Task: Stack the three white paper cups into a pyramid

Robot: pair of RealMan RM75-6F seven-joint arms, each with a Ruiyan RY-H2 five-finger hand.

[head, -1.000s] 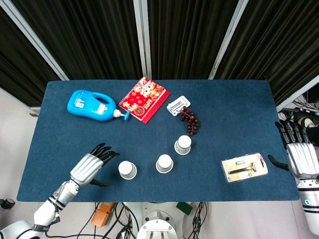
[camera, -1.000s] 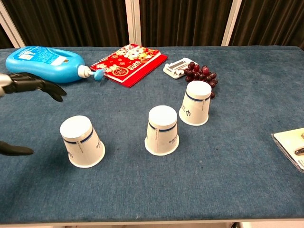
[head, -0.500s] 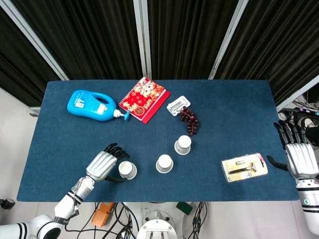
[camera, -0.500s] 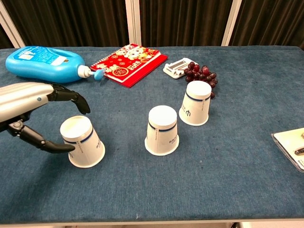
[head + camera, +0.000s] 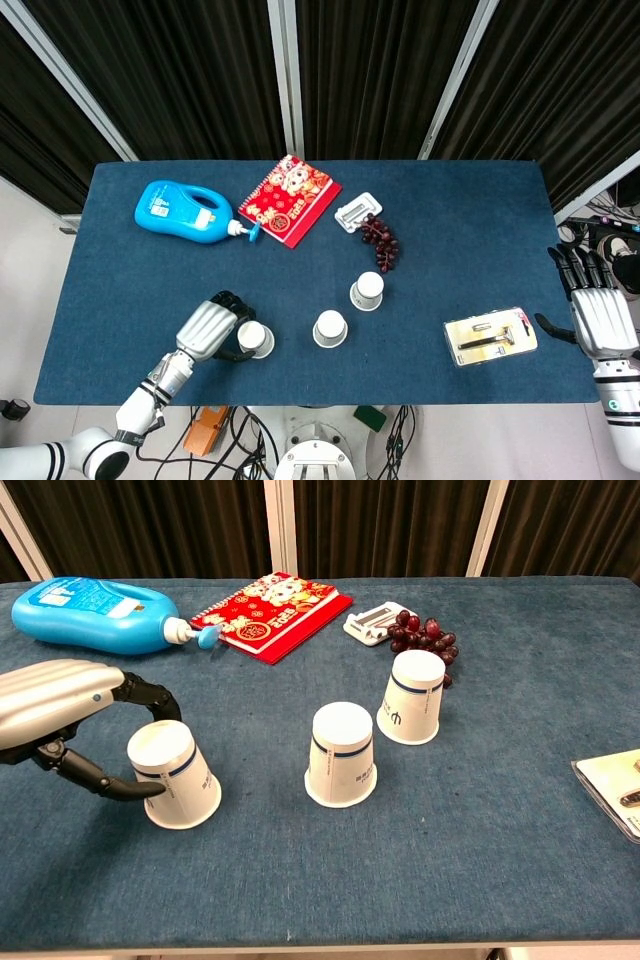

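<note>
Three white paper cups stand upside down on the blue table. My left hand (image 5: 210,327) (image 5: 60,705) wraps the left cup (image 5: 256,339) (image 5: 172,775): its fingers curl behind the cup's top and its thumb touches the near side. The cup still rests on the table. The middle cup (image 5: 329,328) (image 5: 342,753) and the right cup (image 5: 368,290) (image 5: 413,696) stand apart from each other and untouched. My right hand (image 5: 597,315) hangs at the table's right edge, fingers spread and holding nothing. It is outside the chest view.
A blue bottle (image 5: 185,210) (image 5: 90,612) and a red notebook (image 5: 288,200) (image 5: 270,612) lie at the back left. Grapes (image 5: 381,240) (image 5: 425,638) and a small white packet (image 5: 353,212) lie just behind the right cup. A blister pack (image 5: 490,336) lies at front right.
My left hand has moved right from beside the left cup and closed its fingers and thumb around it. The cups and the right hand have stayed put.
</note>
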